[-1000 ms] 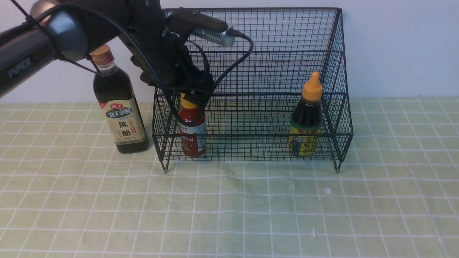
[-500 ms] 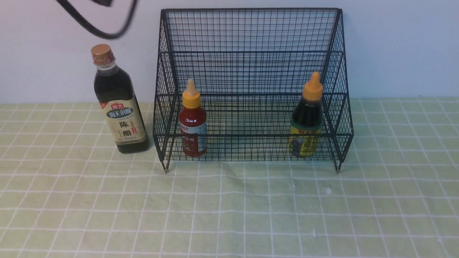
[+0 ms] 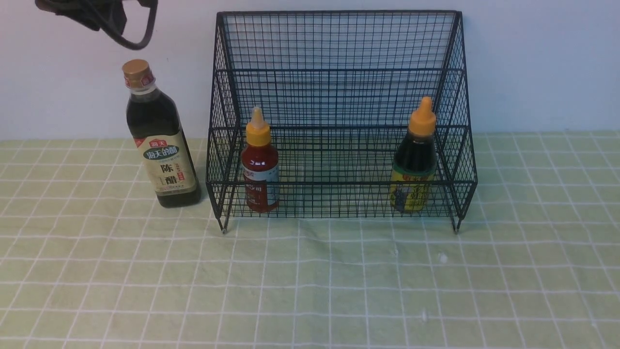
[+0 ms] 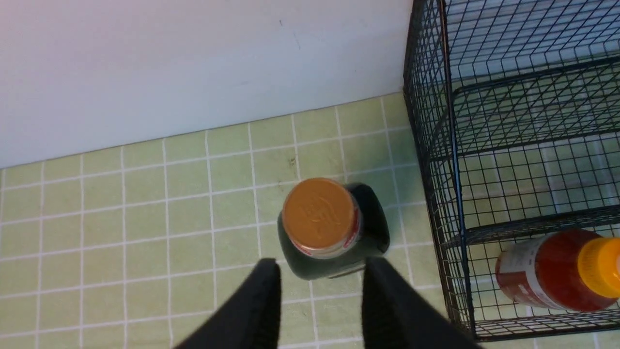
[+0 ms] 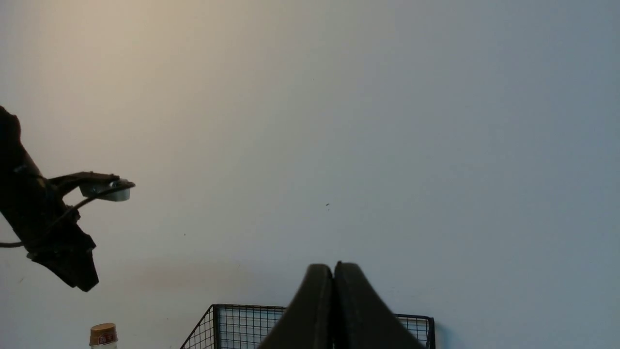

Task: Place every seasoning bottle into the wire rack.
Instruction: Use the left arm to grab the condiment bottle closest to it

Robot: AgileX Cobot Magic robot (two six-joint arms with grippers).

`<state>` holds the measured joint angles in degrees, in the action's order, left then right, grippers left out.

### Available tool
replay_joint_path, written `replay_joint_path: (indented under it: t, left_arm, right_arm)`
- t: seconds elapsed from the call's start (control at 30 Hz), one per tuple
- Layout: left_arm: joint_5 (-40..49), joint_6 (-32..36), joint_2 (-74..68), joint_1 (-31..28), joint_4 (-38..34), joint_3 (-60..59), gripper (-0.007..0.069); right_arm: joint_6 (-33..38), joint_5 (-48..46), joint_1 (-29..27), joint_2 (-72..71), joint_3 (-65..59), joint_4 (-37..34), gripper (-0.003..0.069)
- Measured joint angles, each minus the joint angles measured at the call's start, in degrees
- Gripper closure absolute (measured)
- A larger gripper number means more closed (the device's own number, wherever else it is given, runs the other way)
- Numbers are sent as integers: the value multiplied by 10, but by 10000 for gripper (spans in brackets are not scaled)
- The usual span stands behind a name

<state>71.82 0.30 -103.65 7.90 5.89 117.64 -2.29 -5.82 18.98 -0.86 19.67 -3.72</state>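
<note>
Standing upright outside the wire rack (image 3: 339, 43), just beside its left side: tall vinegar bottle (image 3: 162, 155), cap up. Upright on the lower step, nozzles up: dark-sauce bottle (image 3: 414, 165) right, red-sauce bottle (image 3: 260, 165) left. Hangs spread and empty above that cap, left gripper (image 4: 322, 264), gone from the red-sauce bottle since a second ago; right gripper (image 5: 333, 266) clenched.

A green checked cloth (image 3: 97, 291) covers the counter (image 3: 310, 300). At its far left stands a tall dark bottle (image 3: 162, 155), just beside a black wire rack (image 3: 339, 183).
</note>
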Motion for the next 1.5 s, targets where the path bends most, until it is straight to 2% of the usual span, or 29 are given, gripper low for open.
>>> replay_joint_path:
  t: [0.07,0.1,0.23,0.27,0.3,0.37,0.53,0.77,0.83,1.0,1.33,1.5]
  left_arm:
    - [-3,0,-16,0,0,0,247]
    - [-5,0,-25,0,0,0,168]
    - [-23,0,-53,0,0,0,5]
    - [-24,0,-54,0,0,0,-1]
    - [-32,0,-65,0,0,0,-41]
    - [-38,0,-77,0,3,0,-56]
    - [-46,0,-99,0,15,0,-46]
    - [-46,-3,-116,0,36,0,46]
    - [-46,-9,-119,0,40,0,97]
    - [-44,-21,-122,1,29,0,307]
    - [-10,-24,-109,1,22,2,305]
    - [17,-20,-78,1,48,29,305]
  right_arm:
    - [0,0,0,0,0,0,673]
    - [0,0,0,0,0,0,673]
    - [0,0,0,0,0,0,673]
    - [0,0,0,0,0,0,673]
    - [0,0,0,0,0,0,673]
    - [0,0,0,0,0,0,673]
    - [0,0,0,0,0,0,673]
    - [0,0,0,0,0,0,673]
    - [0,0,0,0,0,0,673]
    - [0,0,0,0,0,0,673]
    - [0,0,0,0,0,0,673]
    - [0,0,0,0,0,0,673]
